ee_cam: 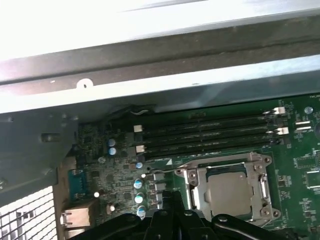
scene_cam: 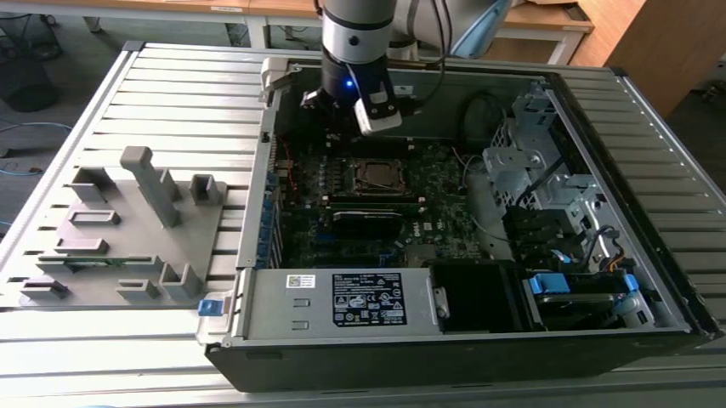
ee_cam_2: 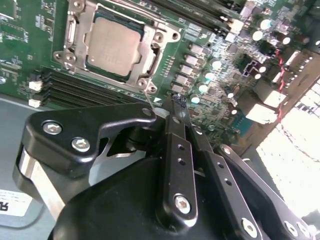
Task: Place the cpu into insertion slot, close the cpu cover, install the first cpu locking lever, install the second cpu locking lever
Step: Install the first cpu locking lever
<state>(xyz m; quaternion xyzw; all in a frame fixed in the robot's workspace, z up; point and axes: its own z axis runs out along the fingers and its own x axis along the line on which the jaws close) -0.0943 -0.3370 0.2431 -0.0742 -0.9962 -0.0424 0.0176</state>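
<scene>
Down inside the open computer case [scene_cam: 454, 361], my pincer [ee_cam_2: 176, 101] is squeezed together with nothing in it near the cpu cover [ee_cam_2: 150, 52], and a slip could scratch the cpu [ee_cam_2: 114, 45].

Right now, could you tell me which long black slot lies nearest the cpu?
The slot right beside the cpu cover framing the cpu; the other three lie beyond it.

arm [scene_cam: 357, 25]: cut off at picture edge | cpu cover [ee_cam: 197, 192]: one edge behind jaws
</scene>
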